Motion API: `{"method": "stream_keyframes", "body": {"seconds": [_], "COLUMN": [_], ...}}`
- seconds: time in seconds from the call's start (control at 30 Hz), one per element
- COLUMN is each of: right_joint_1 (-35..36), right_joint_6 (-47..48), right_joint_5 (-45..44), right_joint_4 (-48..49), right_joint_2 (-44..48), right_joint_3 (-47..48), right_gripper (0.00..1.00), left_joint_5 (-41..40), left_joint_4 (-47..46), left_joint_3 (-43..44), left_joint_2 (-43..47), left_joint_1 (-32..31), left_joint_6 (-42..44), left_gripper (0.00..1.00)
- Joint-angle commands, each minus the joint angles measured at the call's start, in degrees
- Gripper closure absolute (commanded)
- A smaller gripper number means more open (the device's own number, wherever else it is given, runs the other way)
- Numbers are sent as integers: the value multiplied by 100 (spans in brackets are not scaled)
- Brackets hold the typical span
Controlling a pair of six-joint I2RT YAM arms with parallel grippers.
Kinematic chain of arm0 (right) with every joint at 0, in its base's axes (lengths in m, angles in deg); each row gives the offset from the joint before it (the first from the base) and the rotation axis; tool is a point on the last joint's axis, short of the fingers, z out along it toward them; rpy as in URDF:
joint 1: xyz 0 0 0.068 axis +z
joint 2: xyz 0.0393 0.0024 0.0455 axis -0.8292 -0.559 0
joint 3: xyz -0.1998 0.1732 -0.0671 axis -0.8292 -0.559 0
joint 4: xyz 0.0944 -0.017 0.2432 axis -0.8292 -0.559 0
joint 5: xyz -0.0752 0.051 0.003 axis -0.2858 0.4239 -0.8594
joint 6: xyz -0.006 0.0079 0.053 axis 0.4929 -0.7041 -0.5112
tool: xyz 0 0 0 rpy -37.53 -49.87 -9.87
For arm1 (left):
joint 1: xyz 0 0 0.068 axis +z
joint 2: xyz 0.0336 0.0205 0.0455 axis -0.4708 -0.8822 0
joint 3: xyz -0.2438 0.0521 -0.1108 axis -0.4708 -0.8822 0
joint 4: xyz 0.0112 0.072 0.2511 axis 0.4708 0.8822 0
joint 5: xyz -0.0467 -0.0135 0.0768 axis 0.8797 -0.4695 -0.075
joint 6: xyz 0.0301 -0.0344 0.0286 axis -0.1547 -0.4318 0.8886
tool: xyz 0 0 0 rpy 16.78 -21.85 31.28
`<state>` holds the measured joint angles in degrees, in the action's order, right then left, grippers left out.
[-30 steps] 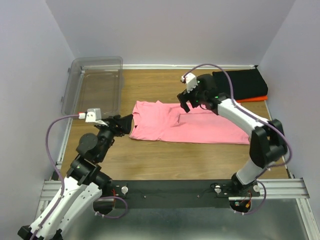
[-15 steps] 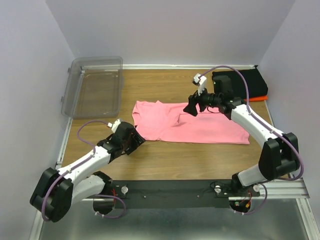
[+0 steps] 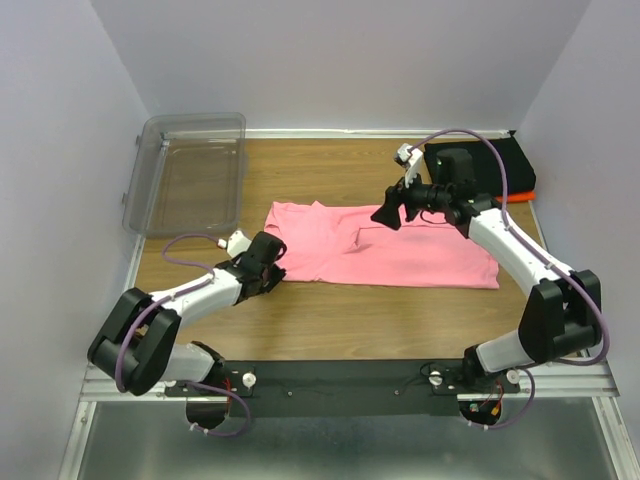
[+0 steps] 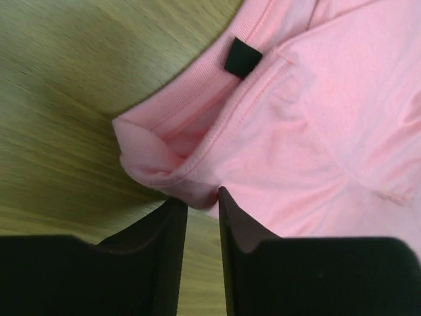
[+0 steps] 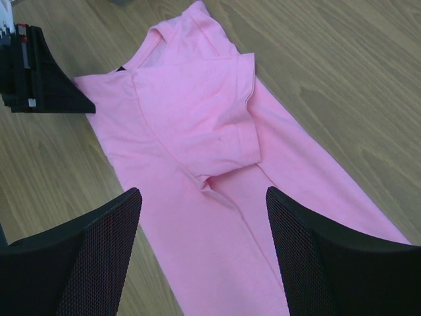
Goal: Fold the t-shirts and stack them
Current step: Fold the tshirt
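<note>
Pink t-shirt [image 3: 400,250]: lies across the middle of the tabletop [image 3: 330,315], with its neck end to the left.
Around it: a black t-shirt [image 3: 480,165], folded into a rectangle, sits in the far right corner. It rests on an orange t-shirt [image 3: 515,197], of which only a thin edge shows. The stack is near the pink shirt's far right edge but not touching it.
In the way: the right arm [image 3: 510,245] reaches over the shirt's right part and hides a strip of it from above.
Left jaws: low at the shirt's near left corner and drawn close, with a slim gap between them. A bunched bit of cloth sits right at the tips. Whether they actually pinch it cannot be told.
Right jaws: spread wide and holding nothing, they hang above the shirt near its sleeve.
Look of the shirt: plain salmon-pink, lying as a long band. A dark neck label [image 4: 242,56] sits at the ribbed collar. One sleeve [image 5: 220,112] is folded across the body. The corner at the left jaws is rucked into a small raised fold.
Container: a clear plastic bin [image 3: 135,190] stands in the far left corner, apart from the shirt. The wood shows through its bottom.
</note>
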<state>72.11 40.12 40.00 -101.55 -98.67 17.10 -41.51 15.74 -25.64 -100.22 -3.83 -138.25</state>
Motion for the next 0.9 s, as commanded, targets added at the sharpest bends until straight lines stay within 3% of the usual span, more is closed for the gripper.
{"method": "stream_keyframes", "body": {"seconds": [0.0, 0.03, 0.17, 0.37, 0.43, 0.47, 0.57, 0.73, 0.8, 0.87], "right_joint_1": [-107, -107, -124, -124, -124, -124, -124, -81, 103, 410], "right_joint_6": [-91, -91, -65, 163, 479, 567, 831, 841, 674, 411], "right_joint_5": [340, 349, 341, 480, 542, 551, 332, 673, 797, 710], "right_joint_4": [-45, -45, -54, -168, -308, -370, -520, -1038, -1179, -1477], "right_joint_2": [255, 264, 299, 299, 282, 230, -112, -1490, -2480, -3143], "right_joint_3": [-40, -40, -49, -58, -75, -67, 135, 1355, 2356, 3520], "right_gripper": [17, 17, 17, 16, 15, 14, 11, 11, 11, 12], "left_joint_5": [-955, -1043, -1123, -729, -491, -255, 220, 433, 538, 1036], "left_joint_4": [371, 381, 311, 47, -5, -15, 29, 398, 337, -127], "left_joint_3": [224, 320, 549, 901, 936, 927, 805, 576, 523, 480], "left_joint_2": [-37, -19, 51, -124, -125, -90, 130, 1139, 1883, 2787], "left_joint_1": [168, 230, 563, 986, 1004, 1004, 995, 1004, 995, 1004], "left_joint_6": [-30, 101, 549, 1332, 1578, 1622, 1772, 1921, 2359, 3339], "left_gripper": [74, 81, 89, 86, 73, 56, 34, 29, 28, 28]}}
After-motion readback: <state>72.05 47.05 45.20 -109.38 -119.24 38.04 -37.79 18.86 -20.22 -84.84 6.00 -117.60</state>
